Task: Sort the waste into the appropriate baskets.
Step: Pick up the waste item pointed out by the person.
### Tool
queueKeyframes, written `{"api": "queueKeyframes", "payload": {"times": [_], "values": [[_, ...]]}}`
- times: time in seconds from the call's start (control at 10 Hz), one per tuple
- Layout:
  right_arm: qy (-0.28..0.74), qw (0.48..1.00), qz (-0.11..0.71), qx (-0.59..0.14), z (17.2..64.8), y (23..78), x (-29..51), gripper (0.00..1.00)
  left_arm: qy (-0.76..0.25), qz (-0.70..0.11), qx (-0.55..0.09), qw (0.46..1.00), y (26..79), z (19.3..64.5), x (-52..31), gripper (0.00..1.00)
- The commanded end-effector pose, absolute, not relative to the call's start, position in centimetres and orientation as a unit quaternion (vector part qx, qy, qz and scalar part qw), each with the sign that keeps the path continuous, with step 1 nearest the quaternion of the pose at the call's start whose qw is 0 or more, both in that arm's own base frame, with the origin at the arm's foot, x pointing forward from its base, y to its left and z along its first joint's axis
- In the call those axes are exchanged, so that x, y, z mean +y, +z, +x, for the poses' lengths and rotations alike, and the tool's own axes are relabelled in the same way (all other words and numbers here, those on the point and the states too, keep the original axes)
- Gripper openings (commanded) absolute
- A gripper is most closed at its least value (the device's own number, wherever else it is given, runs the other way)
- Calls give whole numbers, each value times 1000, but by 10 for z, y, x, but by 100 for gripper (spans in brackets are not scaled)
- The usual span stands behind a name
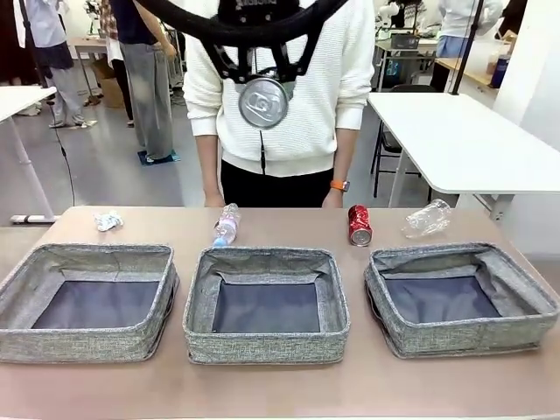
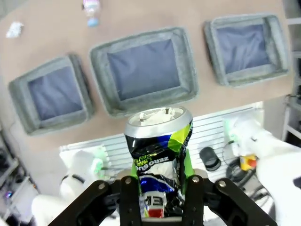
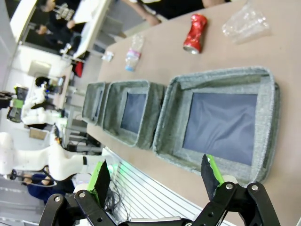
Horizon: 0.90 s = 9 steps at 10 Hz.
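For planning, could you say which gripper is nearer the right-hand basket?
Right. The right gripper hangs open near the right-hand basket; the left gripper holds the black-silver can high above the baskets.

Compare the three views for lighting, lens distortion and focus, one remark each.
Front view: even indoor light, faint shadows inside the baskets, a bright sheen on the end of the black-silver can. Left wrist view: the wide-angle lens bows the basket walls. Right wrist view: rolled frame, the near green pads slightly soft.
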State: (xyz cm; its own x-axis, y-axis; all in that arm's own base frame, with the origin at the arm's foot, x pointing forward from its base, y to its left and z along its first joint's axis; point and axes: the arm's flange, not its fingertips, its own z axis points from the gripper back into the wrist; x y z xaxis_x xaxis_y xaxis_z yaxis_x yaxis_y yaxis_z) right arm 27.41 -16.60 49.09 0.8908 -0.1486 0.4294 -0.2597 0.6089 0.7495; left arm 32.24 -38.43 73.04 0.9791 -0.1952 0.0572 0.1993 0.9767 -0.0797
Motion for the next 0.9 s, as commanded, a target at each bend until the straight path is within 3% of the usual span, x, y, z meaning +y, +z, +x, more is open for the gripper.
{"api": "queueKeyframes", "payload": {"times": [0.0, 0.3, 0.4, 0.8], "values": [[41, 861, 445, -243, 276, 492, -165, 100, -64, 12, 11, 998, 753, 338, -401, 37], [41, 861, 445, -243, 276, 492, -165, 100, -56, 11, -18, 998, 780, 348, -409, 37], [41, 861, 445, -243, 276, 492, -165, 100, -72, 7, 3, 997, 744, 338, -386, 37], [41, 861, 445, -243, 276, 492, -165, 100, -72, 7, 3, 997, 744, 338, -386, 37]]}}
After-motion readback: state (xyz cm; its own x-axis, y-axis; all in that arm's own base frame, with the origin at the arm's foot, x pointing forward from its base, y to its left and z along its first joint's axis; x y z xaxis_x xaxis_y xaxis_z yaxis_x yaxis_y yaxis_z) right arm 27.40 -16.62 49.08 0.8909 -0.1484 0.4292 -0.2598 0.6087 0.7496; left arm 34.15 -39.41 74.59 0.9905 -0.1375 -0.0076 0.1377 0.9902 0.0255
